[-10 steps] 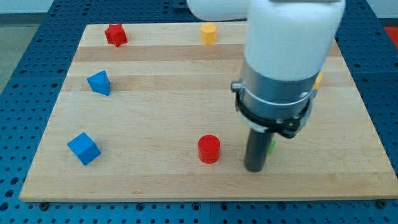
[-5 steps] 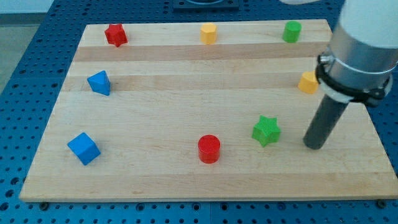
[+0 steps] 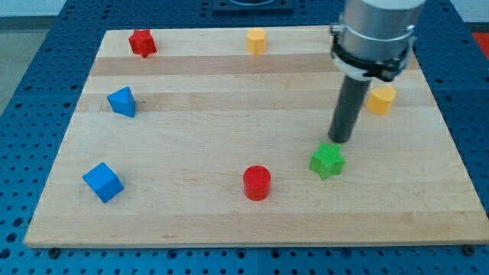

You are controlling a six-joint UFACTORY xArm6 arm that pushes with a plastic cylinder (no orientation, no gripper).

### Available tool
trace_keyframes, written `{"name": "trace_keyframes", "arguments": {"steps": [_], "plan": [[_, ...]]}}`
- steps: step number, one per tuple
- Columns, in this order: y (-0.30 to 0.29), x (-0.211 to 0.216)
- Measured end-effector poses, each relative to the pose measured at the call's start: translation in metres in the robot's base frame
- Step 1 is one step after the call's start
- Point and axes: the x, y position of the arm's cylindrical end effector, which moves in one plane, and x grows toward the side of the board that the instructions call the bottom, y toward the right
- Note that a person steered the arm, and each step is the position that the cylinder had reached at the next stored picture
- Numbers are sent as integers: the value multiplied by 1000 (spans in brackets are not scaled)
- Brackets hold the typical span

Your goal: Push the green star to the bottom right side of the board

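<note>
The green star lies on the wooden board, right of centre in the lower half. My tip stands just above the star and slightly to its right, very close to its upper edge or touching it. The rod rises from there to the arm's grey housing at the view's top right.
A red cylinder lies left of the star. A yellow block sits right of the rod. A yellow block and a red star lie along the top edge. Two blue blocks lie at the left.
My tip moved from the star's right side up and left to just above it. The arm now hides the green cylinder at the top right. The star has not moved.
</note>
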Motion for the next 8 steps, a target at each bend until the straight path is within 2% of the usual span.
{"name": "trace_keyframes", "arguments": {"steps": [2, 4, 8], "plan": [[-53, 2], [-52, 25], [8, 44]]}}
